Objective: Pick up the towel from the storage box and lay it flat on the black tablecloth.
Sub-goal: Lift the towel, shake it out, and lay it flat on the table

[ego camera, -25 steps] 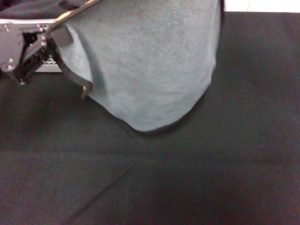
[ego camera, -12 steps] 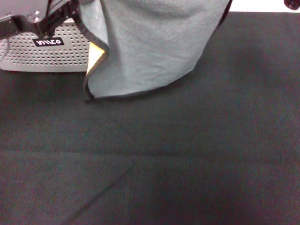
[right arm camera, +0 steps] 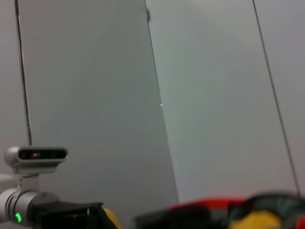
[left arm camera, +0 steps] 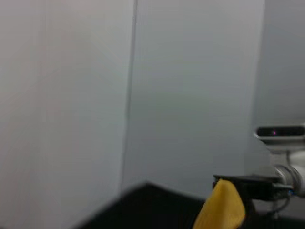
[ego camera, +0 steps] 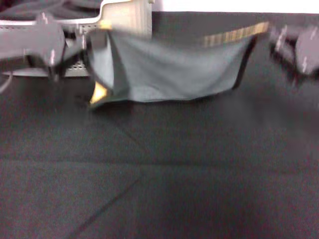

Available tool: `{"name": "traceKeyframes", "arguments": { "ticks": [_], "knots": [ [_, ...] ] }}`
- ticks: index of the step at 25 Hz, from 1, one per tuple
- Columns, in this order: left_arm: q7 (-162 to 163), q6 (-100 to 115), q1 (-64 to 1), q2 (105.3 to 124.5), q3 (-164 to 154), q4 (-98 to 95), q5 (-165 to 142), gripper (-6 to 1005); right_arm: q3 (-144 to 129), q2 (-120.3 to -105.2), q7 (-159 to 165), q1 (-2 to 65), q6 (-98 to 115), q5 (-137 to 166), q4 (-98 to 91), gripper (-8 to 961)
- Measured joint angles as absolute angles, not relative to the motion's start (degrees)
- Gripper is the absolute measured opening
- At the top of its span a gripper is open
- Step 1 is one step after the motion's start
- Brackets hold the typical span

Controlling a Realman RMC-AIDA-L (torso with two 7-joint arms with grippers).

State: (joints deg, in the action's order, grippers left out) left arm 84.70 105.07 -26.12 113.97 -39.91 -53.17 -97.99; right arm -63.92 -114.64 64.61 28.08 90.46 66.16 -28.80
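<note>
The towel (ego camera: pixel 169 72) hangs stretched wide between my two grippers, grey-teal face toward me. Its lower edge touches the black tablecloth (ego camera: pixel 164 169). An orange-yellow corner (ego camera: pixel 98 93) is folded out at the lower left, and the orange face shows along the top edge (ego camera: pixel 234 35). My left gripper (ego camera: pixel 94 40) holds the towel's upper left corner, in front of the light grey storage box (ego camera: pixel 75 67). My right gripper (ego camera: pixel 266 35) holds the upper right corner. A yellow piece of towel shows in the left wrist view (left arm camera: pixel 221 207) and in the right wrist view (right arm camera: pixel 257 220).
The tablecloth runs across the whole near area, with faint creases (ego camera: pixel 109 201). A pale beige shape (ego camera: pixel 127 15) stands behind the towel's top left. Both wrist views show mostly a grey wall and the other arm's wrist camera (left arm camera: pixel 281 132) (right arm camera: pixel 35 155).
Both arms have come down into view and spread apart. The towel has dropped lower and is pulled wide, its lower edge now resting on the tablecloth.
</note>
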Motion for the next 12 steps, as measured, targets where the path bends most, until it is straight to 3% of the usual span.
{"name": "traceKeyframes", "arguments": {
  "ticks": [7,12],
  "knots": [
    [84.38,112.45,-23.24,113.21,-39.91,-53.18,-106.88,22,-66.24,-115.67,63.21,25.45,96.28,72.17,-20.48,4],
    [84.11,113.14,-22.48,114.11,-40.97,-52.8,-112.9,23,-69.57,-115.56,63.41,25.16,95.25,72.7,-17.32,4]
  ]
}}
